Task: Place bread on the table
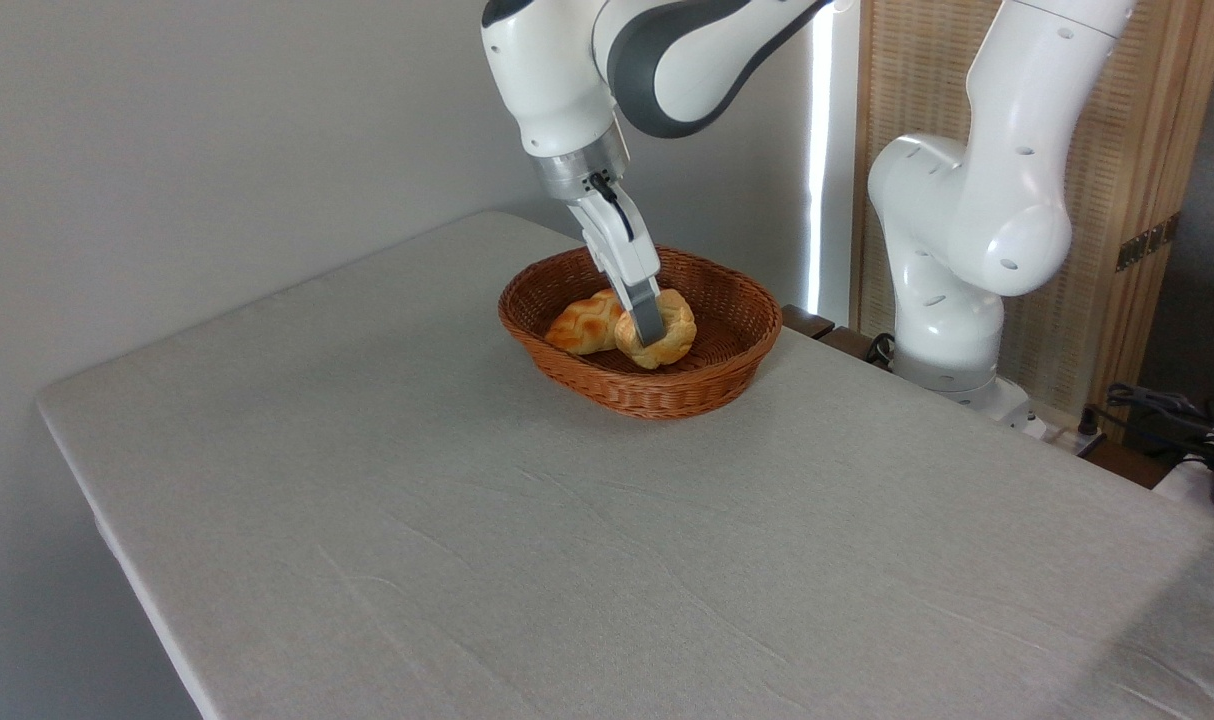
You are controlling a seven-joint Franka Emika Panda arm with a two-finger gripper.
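The bread (679, 330), a small round golden-yellow bun, lies inside the brown wicker basket (667, 396) at the back of the table (527, 560). My gripper (651, 334) reaches down into the basket from above. Its near finger (647, 318) presses across the front of the bun, which bulges out on both sides of it. The far finger is hidden behind the bun. The bun looks pinched between the two and still sits low in the basket.
A longer braided golden-brown loaf (579, 325) rests in the basket, touching the bun's left side. The robot's white base (952, 330) stands behind the table's right back edge, with cables (1167, 410) further right.
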